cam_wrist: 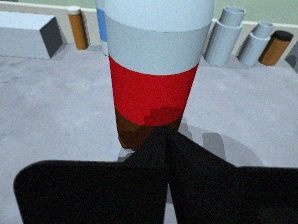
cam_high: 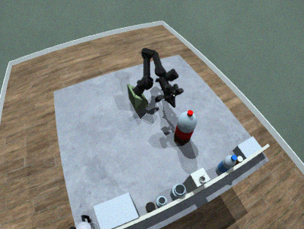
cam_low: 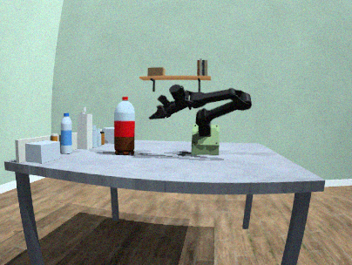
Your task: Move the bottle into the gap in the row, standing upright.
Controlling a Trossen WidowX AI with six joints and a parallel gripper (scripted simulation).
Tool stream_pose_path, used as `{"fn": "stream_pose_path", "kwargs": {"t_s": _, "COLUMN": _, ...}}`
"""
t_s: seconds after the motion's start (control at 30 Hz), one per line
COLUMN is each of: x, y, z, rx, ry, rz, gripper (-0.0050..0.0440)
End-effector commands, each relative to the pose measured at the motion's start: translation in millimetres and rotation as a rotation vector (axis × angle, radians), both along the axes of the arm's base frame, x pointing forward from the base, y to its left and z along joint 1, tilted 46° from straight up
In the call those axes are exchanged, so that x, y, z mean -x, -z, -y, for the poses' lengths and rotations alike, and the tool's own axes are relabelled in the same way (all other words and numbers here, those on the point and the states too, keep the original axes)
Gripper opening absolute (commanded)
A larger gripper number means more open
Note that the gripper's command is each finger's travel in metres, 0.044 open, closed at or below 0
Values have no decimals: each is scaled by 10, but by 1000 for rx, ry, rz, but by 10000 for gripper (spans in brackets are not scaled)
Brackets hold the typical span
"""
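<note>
The large cola bottle (cam_high: pixel 186 127) with a red cap, red label and dark liquid stands upright on the grey tabletop, apart from the row; it also shows in the side view (cam_low: pixel 125 126) and fills the wrist view (cam_wrist: pixel 152 75). My gripper (cam_high: pixel 172 99) (cam_low: pixel 155 115) is shut and empty, held in the air a short way behind the bottle, at about the height of its upper half. In the wrist view the closed fingers (cam_wrist: pixel 166 137) point at the bottle's lower part without touching it. The row stands along the low wall at the tabletop's edge, with a gap (cam_high: pixel 214 172) between the white carton (cam_high: pixel 199 177) and the small blue-label bottle (cam_high: pixel 226 163).
The row also holds a white box (cam_high: pixel 250 146), grey cans (cam_high: pixel 179 190) (cam_high: pixel 161 200), a dark jar (cam_high: pixel 150 206), a big white box (cam_high: pixel 115 211) and a spray bottle (cam_high: pixel 84 223). The arm's green base (cam_high: pixel 137 99) stands mid-table. A wall shelf (cam_low: pixel 175 78) hangs behind.
</note>
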State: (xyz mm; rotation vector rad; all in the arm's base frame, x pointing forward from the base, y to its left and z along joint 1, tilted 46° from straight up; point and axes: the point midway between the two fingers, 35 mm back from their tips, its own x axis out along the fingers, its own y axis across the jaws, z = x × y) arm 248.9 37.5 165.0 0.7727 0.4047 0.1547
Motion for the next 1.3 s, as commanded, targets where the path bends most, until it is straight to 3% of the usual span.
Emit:
{"fn": "stream_pose_path", "kwargs": {"t_s": 0.0, "x": 18, "y": 33, "z": -46, "rx": -11, "ry": 3, "rz": 10, "gripper": -50}}
{"fn": "stream_pose_path", "kwargs": {"t_s": 1.27, "x": -74, "y": 403, "z": -397, "rx": -10, "ry": 4, "rz": -1, "gripper": -50}}
